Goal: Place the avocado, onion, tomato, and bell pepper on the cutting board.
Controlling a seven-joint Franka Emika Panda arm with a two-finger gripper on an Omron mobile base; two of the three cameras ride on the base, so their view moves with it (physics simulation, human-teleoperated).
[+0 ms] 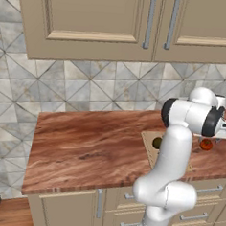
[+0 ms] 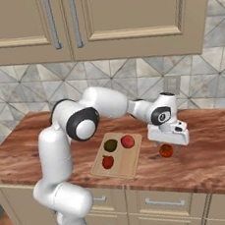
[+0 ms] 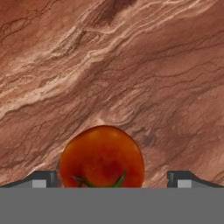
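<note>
The tomato, orange-red with a green stem, rests on the wood counter just right of the cutting board. My gripper is open and lowered over it, one fingertip on each side with a gap to the fruit. From the right base view the gripper hangs right above the tomato. The dark green avocado lies on the board with two reddish pieces; I cannot tell which is the onion and which the bell pepper. In the left base view my arm hides most of the board.
The counter runs against a tiled wall, with tan cabinets overhead and drawers below its front edge. A wall outlet sits behind the hand. Bare wood stretches left of the board and right of the tomato.
</note>
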